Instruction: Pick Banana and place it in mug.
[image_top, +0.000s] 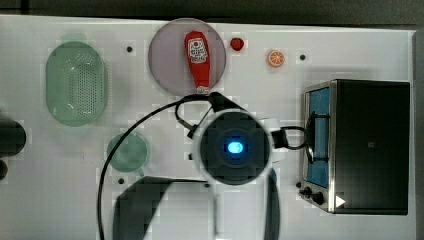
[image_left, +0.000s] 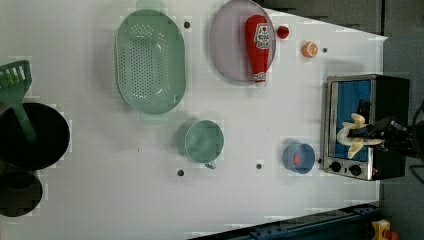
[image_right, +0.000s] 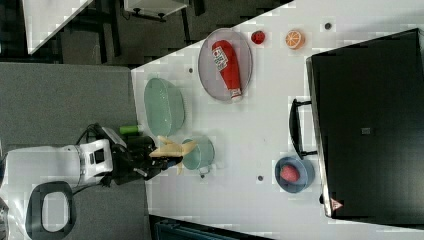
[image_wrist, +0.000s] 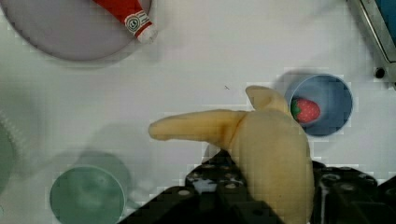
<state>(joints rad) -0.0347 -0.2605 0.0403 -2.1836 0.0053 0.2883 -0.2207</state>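
While the mug (image_wrist: 87, 196) sits on the table, the claw (image_wrist: 261, 196) hangs above, grasping the banana (image_wrist: 261, 149).

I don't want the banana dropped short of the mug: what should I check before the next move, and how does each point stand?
1. Banana held in gripper: ok.
2. Banana lifted off the table: ok.
3. Mug upright, mouth up: ok.
4. Mug interior free of objects: ok.
5. Banana centred over the mug: not ok, the mug lies off to one side in the wrist view.
6. Banana fits the mug's mouth: cannot tell.
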